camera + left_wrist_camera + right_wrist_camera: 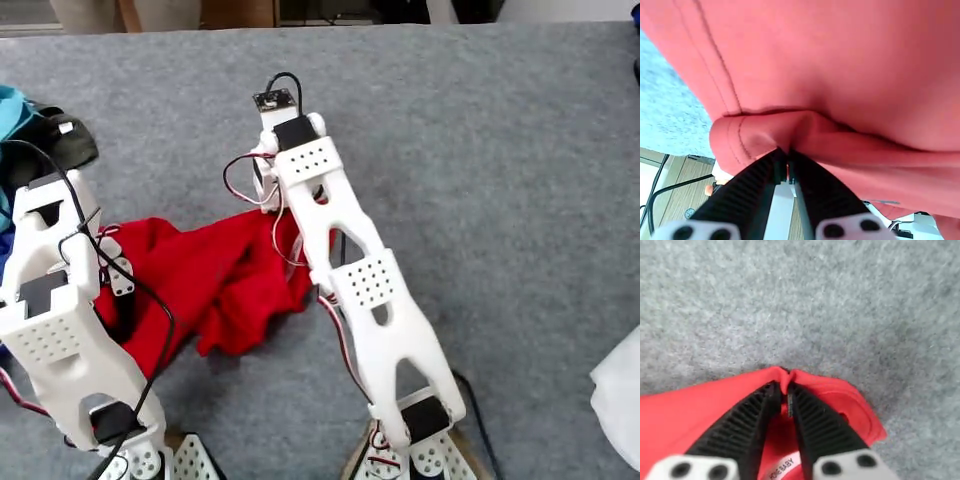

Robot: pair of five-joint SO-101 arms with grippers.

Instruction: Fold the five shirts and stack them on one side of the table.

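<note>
Red shirt [220, 280] pinched by left pincer [787, 153] and right pincer [785, 388]; white printed label [785, 467] beside latter.

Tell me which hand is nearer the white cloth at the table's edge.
Right. The right hand pinches the red shirt mid-table; the left hand pinches it farther over, away from the white cloth.

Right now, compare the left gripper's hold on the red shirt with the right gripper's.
The left gripper pinches a bunched fold beside a stitched seam; the right gripper pinches a thin edge near a white label. Red cloth spreads broadly past the left gripper, while bare grey table lies just beyond the right gripper. Both are shut on the same red shirt.
</note>
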